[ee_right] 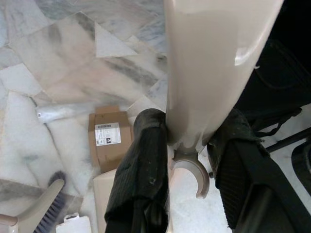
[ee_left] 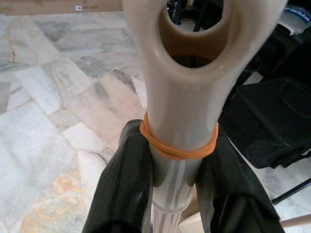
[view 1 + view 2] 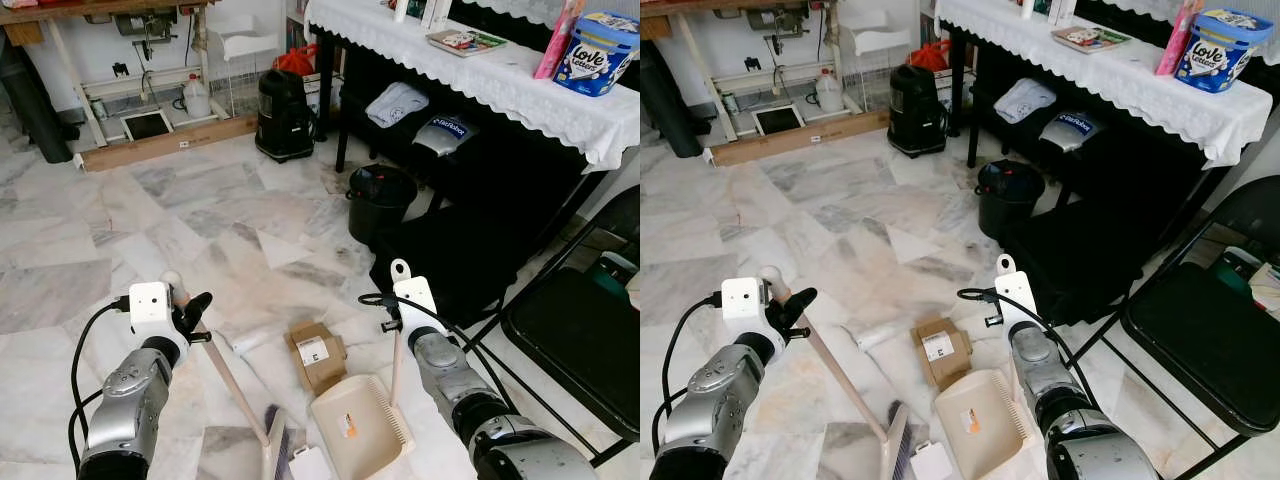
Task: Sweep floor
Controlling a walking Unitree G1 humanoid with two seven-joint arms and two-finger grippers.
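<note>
left tool (image 3: 192, 318) grips broom handle (image 3: 232, 385); dustpan (image 3: 358, 425) beside it.

Broom (image 3: 232, 385): beige handle with a loop end and an orange rubber band (image 2: 177, 148) below it, slanting from lower left down to the bottom centre of the frame, bristle head (image 3: 896, 440) on the marble floor (image 3: 150, 230). Dustpan (image 3: 355, 425): beige, long upright handle, tray flat on the floor at bottom centre, mouth facing the broom head. Debris just above it: small brown cardboard box (image 3: 316, 355) with white label, and a clear plastic wrapper (image 1: 58, 112) beside the box.
</note>
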